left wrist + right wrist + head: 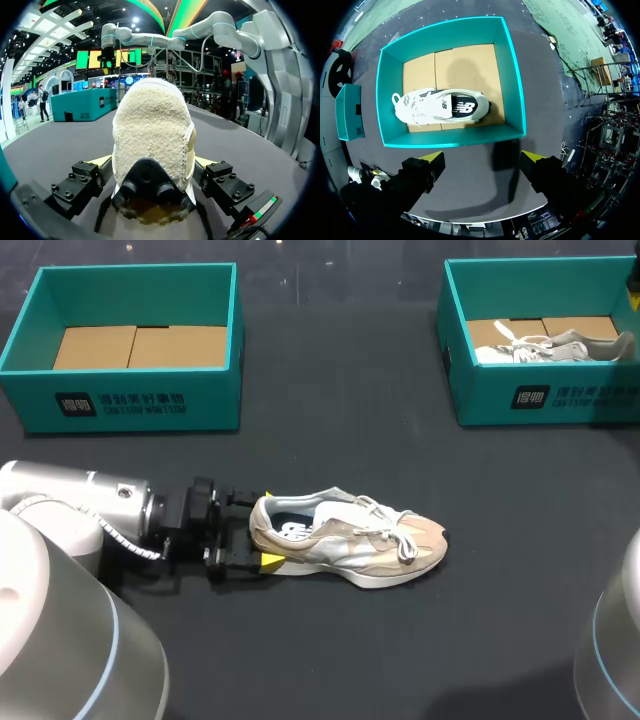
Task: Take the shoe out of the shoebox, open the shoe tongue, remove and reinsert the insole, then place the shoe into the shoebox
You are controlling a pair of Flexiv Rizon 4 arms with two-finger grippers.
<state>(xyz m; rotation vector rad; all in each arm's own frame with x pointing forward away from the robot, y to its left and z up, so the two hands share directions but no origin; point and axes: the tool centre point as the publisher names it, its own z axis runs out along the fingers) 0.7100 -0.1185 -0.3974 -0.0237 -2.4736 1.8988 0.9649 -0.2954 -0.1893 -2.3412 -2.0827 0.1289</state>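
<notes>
A beige and white shoe (350, 540) lies on its sole in the middle of the table, heel toward my left arm. My left gripper (266, 530) is low at that heel, open, with one yellow-tipped finger on each side. In the left wrist view the heel of the shoe (152, 125) fills the space between the fingers of the left gripper (152, 161). My right gripper (485, 160) hangs open and empty high above the right teal shoebox (515, 85). That shoebox (545, 395) holds a second, white shoe (440, 106) lying on its sole.
An open teal shoebox (130, 400) with a cardboard floor stands at the back left, with nothing in it. The white shoe (550, 345) fills much of the right box. Dark bare table lies between the boxes and in front of the shoe.
</notes>
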